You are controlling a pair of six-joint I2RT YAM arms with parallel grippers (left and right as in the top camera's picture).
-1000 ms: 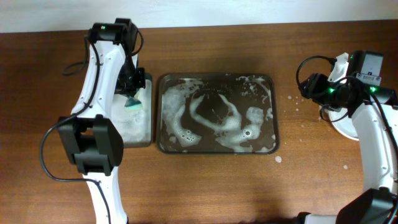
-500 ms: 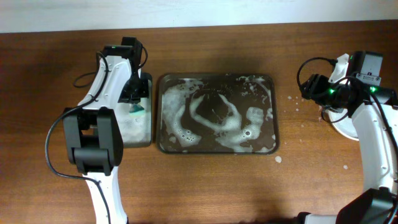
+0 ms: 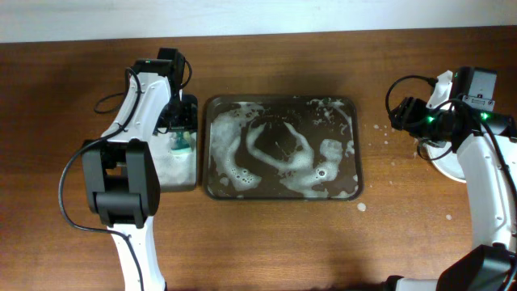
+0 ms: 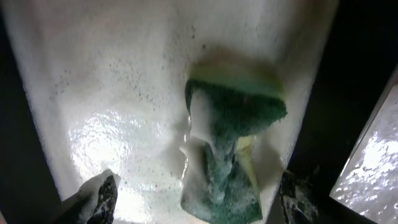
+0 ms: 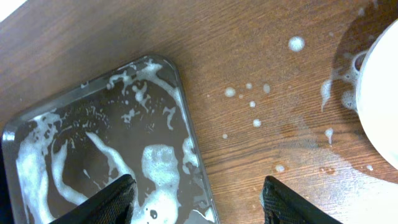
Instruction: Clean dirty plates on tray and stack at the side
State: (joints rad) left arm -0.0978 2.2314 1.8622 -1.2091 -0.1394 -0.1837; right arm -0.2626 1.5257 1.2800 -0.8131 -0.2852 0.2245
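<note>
The dark tray (image 3: pixel 358 162) lies mid-table, streaked with white foam, and holds no plates. Its right end shows in the right wrist view (image 5: pixel 74 94). A cream-white plate (image 3: pixel 444 166) sits on the table at the far right, mostly hidden under the right arm; its rim (image 5: pixel 382 93) shows in the right wrist view. My right gripper (image 3: pixel 397 113) hovers open and empty between tray and plate (image 5: pixel 196 202). My left gripper (image 3: pixel 178 121) is open over the small tray; the soapy green sponge (image 4: pixel 233 124) lies loose between its fingers (image 4: pixel 99 199).
The narrow black tray (image 3: pixel 191 182), full of suds, stands left of the big tray, with the sponge (image 3: pixel 180 144) in it. Foam drops (image 5: pixel 296 43) dot the wood between the big tray and the plate. Cables hang off both arms.
My left gripper moved down over the small tray, opened and let go of the sponge, which now lies in the suds. The right arm has stayed put.
</note>
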